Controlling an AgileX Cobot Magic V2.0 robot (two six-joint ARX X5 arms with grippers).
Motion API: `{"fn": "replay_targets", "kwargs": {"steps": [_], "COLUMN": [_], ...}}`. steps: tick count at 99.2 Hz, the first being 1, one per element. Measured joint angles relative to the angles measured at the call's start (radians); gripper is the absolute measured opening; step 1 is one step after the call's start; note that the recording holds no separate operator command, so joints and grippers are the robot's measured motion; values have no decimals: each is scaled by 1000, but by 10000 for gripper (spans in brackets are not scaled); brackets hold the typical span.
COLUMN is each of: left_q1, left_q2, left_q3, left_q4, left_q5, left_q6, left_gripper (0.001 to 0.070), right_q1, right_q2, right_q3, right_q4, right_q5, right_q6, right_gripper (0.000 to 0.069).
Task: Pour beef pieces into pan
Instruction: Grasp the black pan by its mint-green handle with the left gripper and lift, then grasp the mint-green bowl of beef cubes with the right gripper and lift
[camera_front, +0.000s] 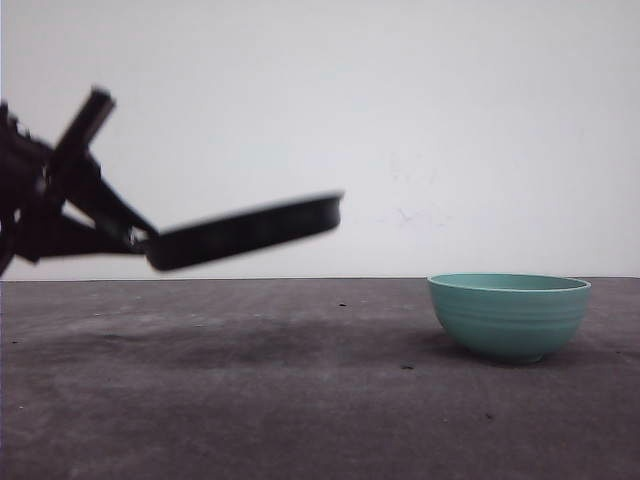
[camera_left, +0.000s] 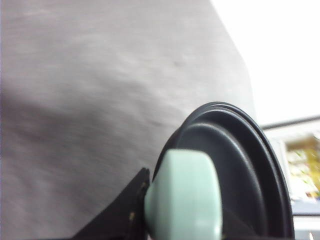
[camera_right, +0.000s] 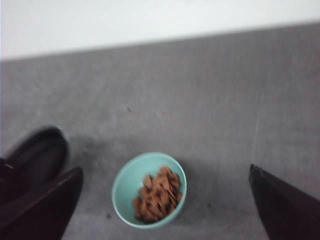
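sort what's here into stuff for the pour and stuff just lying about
For the job: pan, held up off the table by the left gripper; beef pieces; teal bowl holding them.
Lying about: nothing else, just small dark specks on the table.

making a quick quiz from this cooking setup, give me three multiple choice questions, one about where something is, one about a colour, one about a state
1. Where are the beef pieces?
A. In the teal bowl
B. In the pan
C. Scattered over the table

2. What colour is the pan's handle?
A. Red
B. Mint green
C. Yellow

3. How is the pan placed?
A. Flat on the table
B. Upside down in the bowl
C. Held in the air, tilted

Answers:
1. A: the right wrist view shows the reddish-brown chunks heaped inside the teal bowl.
2. B: the left wrist view shows a pale green handle in front of the black pan.
3. C: in the front view the left gripper holds the pan above the table, its far rim raised.
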Motion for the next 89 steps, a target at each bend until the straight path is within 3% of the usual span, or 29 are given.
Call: {"fn": "replay_targets", "kwargs": {"steps": [12, 20, 30, 47, 58, 77, 89], "left_q1": [-32, -54, -76, -105, -120, -140, -144], "left_q2": [-90, -142, -196, -240, -244, -245, -245], "left_q3": [3, 3, 3, 3, 3, 3, 3], "left_q4": [-131, -191, -231, -246, -248, -282, -304], "left_q5": [0, 0, 0, 0, 5, 9, 7], "left_q6": [9, 21, 38, 56, 59, 68, 84], "left_gripper": [55, 55, 54, 54, 54, 54, 54], "right_q1": [0, 0, 0, 1, 2, 2, 2], "right_q2": [181, 317, 455, 646, 724, 813, 856], "right_q3": [2, 1, 1, 1, 1, 1, 1], "right_q4": [3, 5, 43, 137, 164, 198, 209], "right_q5": [-5, -27, -104, -183, -183, -181, -180], "right_q6": [-33, -48, -58, -57, -52, -34, -28], "right_gripper": [581, 487, 371, 266, 201, 165, 57]}}
